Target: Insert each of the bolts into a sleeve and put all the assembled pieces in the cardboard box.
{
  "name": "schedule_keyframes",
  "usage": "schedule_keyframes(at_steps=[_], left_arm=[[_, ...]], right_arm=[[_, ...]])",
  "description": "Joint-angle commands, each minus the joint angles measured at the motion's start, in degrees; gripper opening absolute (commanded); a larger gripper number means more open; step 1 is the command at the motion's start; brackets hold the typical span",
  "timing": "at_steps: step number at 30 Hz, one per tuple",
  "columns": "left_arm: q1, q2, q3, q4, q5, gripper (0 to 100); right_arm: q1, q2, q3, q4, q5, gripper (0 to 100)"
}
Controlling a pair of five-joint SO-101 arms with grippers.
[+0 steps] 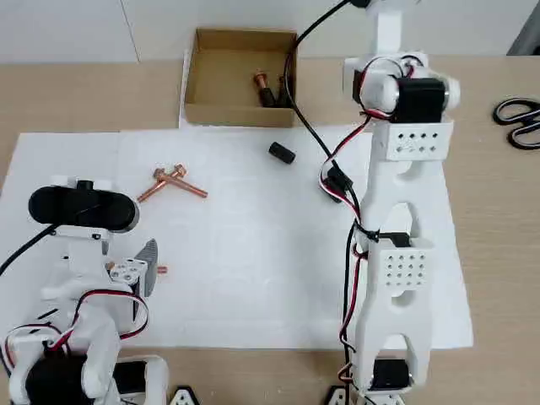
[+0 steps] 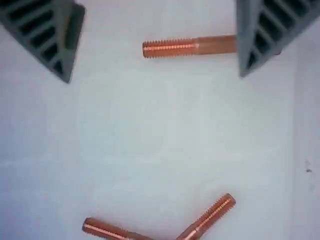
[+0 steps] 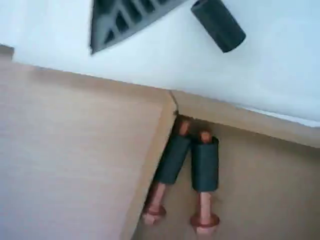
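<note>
Left gripper (image 2: 154,77) gapes wide, one finger (image 2: 265,30) hiding the head of the bolt (image 2: 187,47), threads pointing across the gap.

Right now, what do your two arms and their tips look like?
The left arm and right arm are white plastic with black motors and red, white and black wires. The right has panels dotted with holes. The left end effector has grey, ribbed, wedge-shaped fingers.

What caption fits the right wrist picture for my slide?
Two sleeved bolts lie in the cardboard box, one loose sleeve outside.
</note>
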Motion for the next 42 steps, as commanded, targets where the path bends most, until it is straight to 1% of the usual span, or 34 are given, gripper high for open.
schedule_keyframes(at_steps=[1,3,5,14,18,20,23,25,28,30,32,38,42], left_arm=[[-0.09,-0.18,-0.57,0.0,0.44,20],[-0.09,-0.18,-0.57,0.0,0.44,20],[-0.09,-0.18,-0.57,0.0,0.44,20],[-0.09,-0.18,-0.57,0.0,0.44,20],[-0.09,-0.18,-0.48,0.0,0.44,20],[-0.09,-0.18,-0.48,0.0,0.44,20],[-0.09,-0.18,-0.48,0.0,0.44,20],[-0.09,-0.18,-0.48,0.0,0.44,20],[-0.09,-0.18,-0.48,0.0,0.44,20],[-0.09,-0.18,-0.48,0.0,0.44,20],[-0.09,-0.18,-0.48,0.0,0.44,20],[-0.18,-0.18,-0.48,0.0,0.44,20],[-0.18,-0.18,-0.48,0.0,0.44,20]], right_arm=[[0.66,-8.31,-2.29,0.66,0.7,19.4],[0.4,-11.3,-0.79,0.84,0.79,19.4],[-0.57,-14.29,4.92,0.84,0.79,19.4],[-3.56,-34.15,48.35,0.13,0.79,19.4],[-3.38,-34.24,64.44,-1.19,0.79,19.4],[-3.3,-32.4,70.07,-4.09,0.79,19.6],[-3.65,-29.49,71.91,-5.05,2.29,19.9],[-4.18,-27.74,71.91,-5.14,4.13,22.0],[-6.55,-25.36,72.0,-4.79,10.02,24.0],[-8.13,-23.78,72.09,-4.09,13.89,22.7],[-9.1,-21.85,72.09,-4.53,15.74,20.6],[-8.75,-16.84,71.82,-7.34,19.25,11.3],[-8.75,-15.87,71.74,-8.48,20.75,9.9]])
